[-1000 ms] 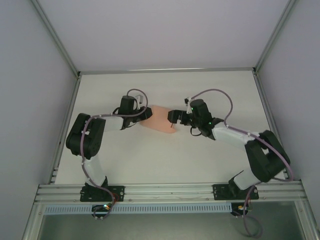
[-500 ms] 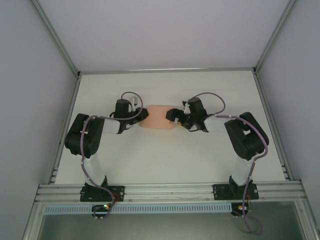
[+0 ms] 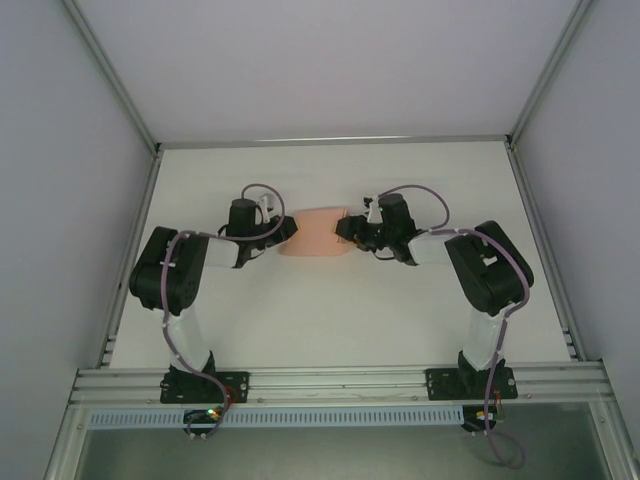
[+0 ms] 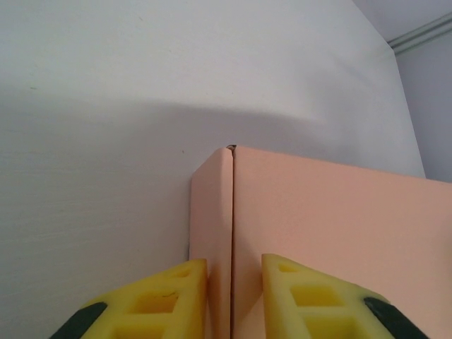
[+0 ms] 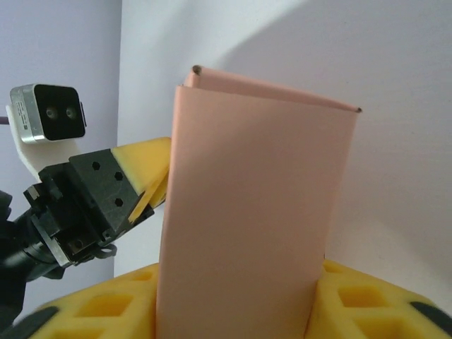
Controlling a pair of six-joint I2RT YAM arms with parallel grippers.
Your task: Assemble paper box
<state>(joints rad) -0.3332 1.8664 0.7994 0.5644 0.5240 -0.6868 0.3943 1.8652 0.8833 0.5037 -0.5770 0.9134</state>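
Showing both arms meeting over the middle of the white table [image 3: 330, 310], the top external view places the left gripper [image 3: 287, 231] just left of frame centre, against the left end of the salmon-pink paper box [image 3: 314, 234]. The right gripper [image 3: 346, 232] meets the opposite end, just right of centre. From this height the paper box reads as a small pink patch between the two black wrists, and neither grip can be judged there. The left wrist view supplies the detail. Two yellow fingers [image 4: 166, 300] rise from the bottom edge and straddle a vertical corner fold of the card, with a narrow panel to the left of the fold and a broad panel running off to the right. The jaws are loosely around that corner. The right wrist view shows what the others do not: the paper box stands upright as a flattened sleeve, its upper end slightly parted, filling the centre of the frame. Its lower part sits between that gripper's yellow pads [image 5: 106, 311] at the bottom left and bottom right, touching both, so the right jaws are grasping the card. At middle left of the same view the left gripper's yellow tip touches the sleeve's left edge, with the white wrist camera [image 5: 48, 113] above it.
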